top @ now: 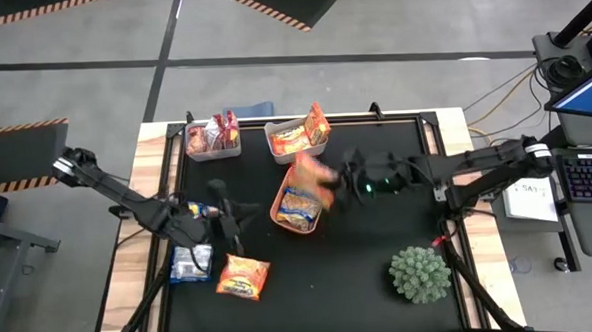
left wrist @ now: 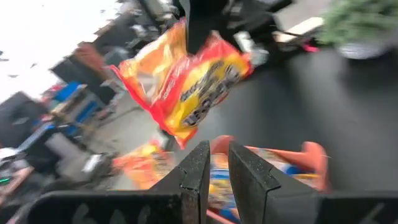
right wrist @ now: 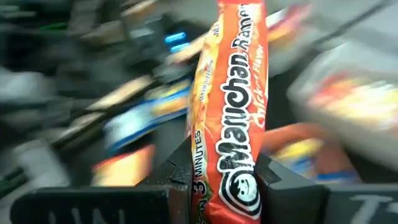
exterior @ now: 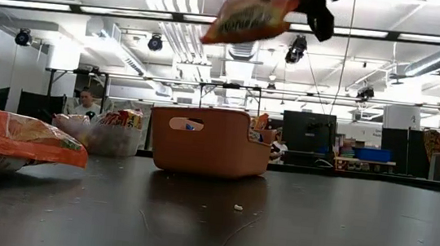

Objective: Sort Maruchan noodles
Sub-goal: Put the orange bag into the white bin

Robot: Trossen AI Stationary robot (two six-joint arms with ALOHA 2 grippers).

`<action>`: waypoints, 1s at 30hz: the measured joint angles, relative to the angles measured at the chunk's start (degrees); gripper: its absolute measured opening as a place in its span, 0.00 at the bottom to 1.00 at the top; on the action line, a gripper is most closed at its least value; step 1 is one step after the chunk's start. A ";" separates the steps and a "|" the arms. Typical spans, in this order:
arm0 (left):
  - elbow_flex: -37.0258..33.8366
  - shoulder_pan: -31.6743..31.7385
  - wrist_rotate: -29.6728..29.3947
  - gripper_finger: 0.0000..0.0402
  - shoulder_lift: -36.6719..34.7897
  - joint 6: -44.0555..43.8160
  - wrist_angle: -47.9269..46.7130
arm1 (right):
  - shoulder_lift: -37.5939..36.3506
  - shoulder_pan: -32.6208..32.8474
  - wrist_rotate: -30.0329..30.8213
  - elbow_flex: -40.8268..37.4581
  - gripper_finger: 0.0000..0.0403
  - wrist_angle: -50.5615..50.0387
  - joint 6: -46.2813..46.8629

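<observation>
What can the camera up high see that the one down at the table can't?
Only the high view shows the spiky green plant ball and the loose blue packet near the front edge.

Only the low view shows the room behind, with a person far back.

Both show the orange tray and the right gripper holding an orange noodle packet above it.

Legible print found on one item only: the orange ramen packet point(right wrist: 235, 118) clamped between the fingers of the right gripper point(right wrist: 231, 180).
- Large white-edged black lettering running along the packet away from the fingers: "Maruchan Ramen".
- Smaller script beside it: appears to read "Chicken Flavor", partly legible.
- Near the fingers, along the packet edge: "3 MINUTES".
- Round smiling-face logo just between the fingers.

Print on the other packets: not readable.
</observation>
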 joint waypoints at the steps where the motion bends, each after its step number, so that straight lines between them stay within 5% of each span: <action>1: 0.02 0.00 -1.56 0.10 -0.94 0.59 0.00 | 0.83 -1.24 3.08 1.70 0.16 -1.89 -1.46; 5: 0.22 -0.11 -5.16 0.10 -4.53 1.78 -0.20 | 4.56 -7.04 10.51 6.85 0.16 -4.17 -6.25; 16: 0.22 -0.12 -5.14 0.10 -7.68 3.25 -5.75 | 21.03 -22.04 12.08 11.13 0.16 1.32 -5.74; 30: 0.22 0.51 -5.25 0.10 -7.92 12.72 -5.55 | 30.61 -24.13 14.26 11.35 0.16 7.63 1.51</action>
